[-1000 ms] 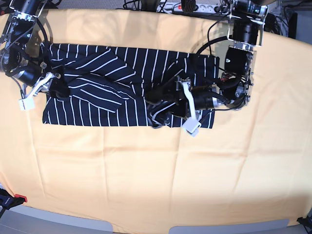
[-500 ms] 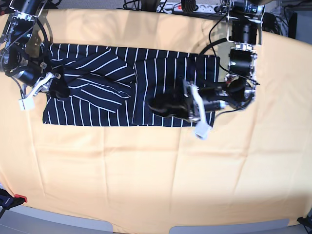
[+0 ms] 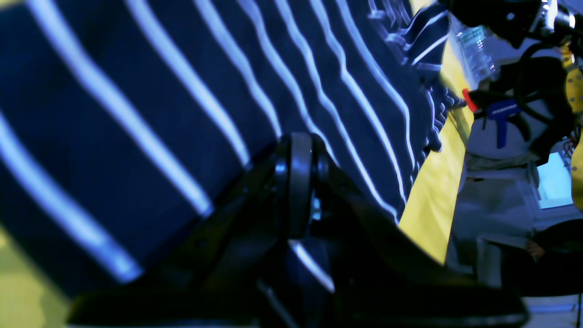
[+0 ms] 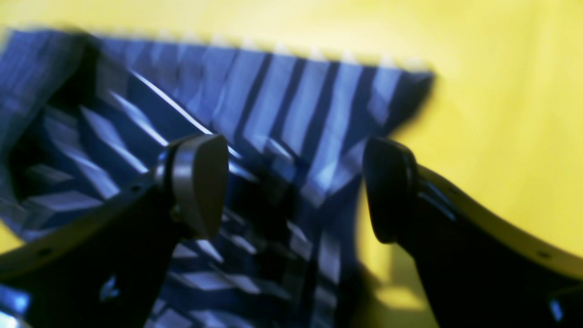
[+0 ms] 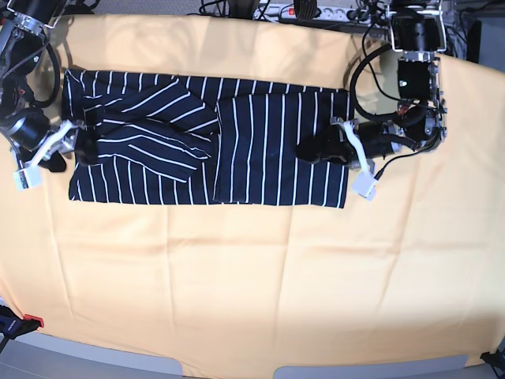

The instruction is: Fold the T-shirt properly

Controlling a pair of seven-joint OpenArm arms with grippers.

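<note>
The T-shirt (image 5: 207,140) lies flat across the far half of the desk (image 5: 252,268), on its yellow cloth, as a long band with both sides turned in toward the middle. The left gripper (image 5: 309,150) is moving well above the shirt's end on the base view's right; its jaws are pressed together, and the wrist view shows no cloth caught between them, only striped fabric lying behind. The right gripper (image 4: 296,187) sits at the opposite end, jaws spread wide and holding nothing, with a rumpled corner of the shirt just beyond them.
</note>
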